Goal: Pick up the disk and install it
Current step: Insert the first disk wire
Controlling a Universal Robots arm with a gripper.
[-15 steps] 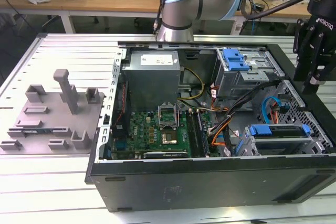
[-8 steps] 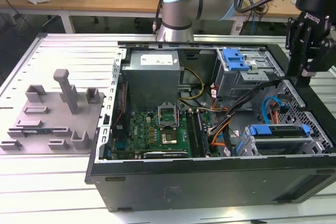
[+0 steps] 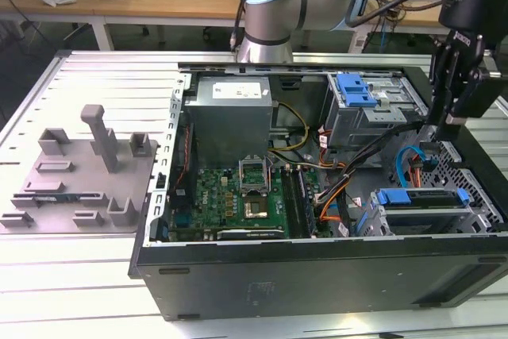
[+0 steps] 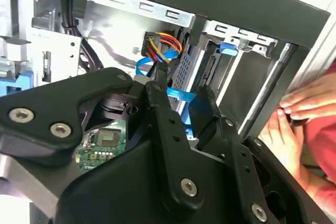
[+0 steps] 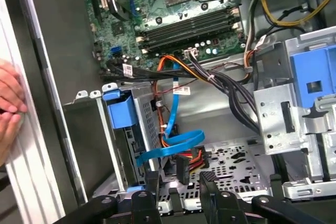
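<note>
Well, my gripper (image 5: 181,181) hangs over the open computer case (image 3: 317,275) at the exterior view's right, its black jointed fingers (image 5: 211,183) spread apart and grasping nothing. The disk (image 3: 421,198), flat and rectangular in its blue plastic frame, sits in the perforated steel cage at the case's near right corner. A flat blue cable (image 5: 173,149) curls beneath me. A person's hand (image 5: 8,111) rests beside the case's outer wall.

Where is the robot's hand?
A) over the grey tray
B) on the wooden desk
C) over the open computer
C: the hand hangs over the open computer case, at the exterior view's right, well apart from the grey tray.
</note>
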